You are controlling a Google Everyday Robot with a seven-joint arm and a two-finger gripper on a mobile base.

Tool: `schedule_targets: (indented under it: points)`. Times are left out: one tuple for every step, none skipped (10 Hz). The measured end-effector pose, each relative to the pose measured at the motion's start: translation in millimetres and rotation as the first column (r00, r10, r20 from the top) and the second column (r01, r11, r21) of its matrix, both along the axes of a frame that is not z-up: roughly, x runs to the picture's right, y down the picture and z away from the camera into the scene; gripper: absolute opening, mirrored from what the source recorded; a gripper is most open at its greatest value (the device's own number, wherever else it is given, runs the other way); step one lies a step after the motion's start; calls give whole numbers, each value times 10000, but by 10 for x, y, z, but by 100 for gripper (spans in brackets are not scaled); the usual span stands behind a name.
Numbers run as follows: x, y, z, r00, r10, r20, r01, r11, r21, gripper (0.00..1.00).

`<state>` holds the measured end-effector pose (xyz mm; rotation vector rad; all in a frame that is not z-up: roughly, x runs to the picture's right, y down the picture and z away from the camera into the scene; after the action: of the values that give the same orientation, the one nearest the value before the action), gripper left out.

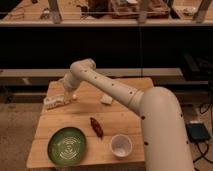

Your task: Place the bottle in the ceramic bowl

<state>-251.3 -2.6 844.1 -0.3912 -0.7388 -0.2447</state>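
Note:
The bottle is small and pale and lies on its side at the far left of the wooden table. My gripper is at the end of the white arm that reaches across from the right. It is raised over the table above the bottle's right end, clear of it. The ceramic bowl, a green dish with a lighter swirl, stands at the front left of the table, well in front of the gripper and the bottle.
A white cup stands at the front, right of the bowl. A dark red-brown object lies between them. A pale rectangular block lies mid-table under the arm. Shelving and a rail stand behind the table.

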Motion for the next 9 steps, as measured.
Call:
schedule_targets:
  points:
    - [-29, -15, -13, 9999, -155, -29, 155, 9996, -221, 80]
    - [-41, 2, 19, 9994, -334, -100, 329, 9984, -462, 80]
    - [-40, 33, 80, 9986, -494, -206, 479, 9966, -677, 80]
    - [-80, 104, 192, 9964, -762, -367, 724, 9928, -951, 80]
    - [-141, 165, 284, 9939, -994, -487, 932, 9888, -1163, 80]
    - [-168, 181, 340, 9923, -1092, -589, 1013, 9871, -1237, 80]
    - [-198, 195, 402, 9914, -1105, -695, 1011, 9868, -1263, 80]
    - [-226, 231, 474, 9917, -1033, -769, 928, 9872, -1300, 80]
    - [-241, 242, 515, 9919, -963, -824, 848, 9875, -1330, 80]
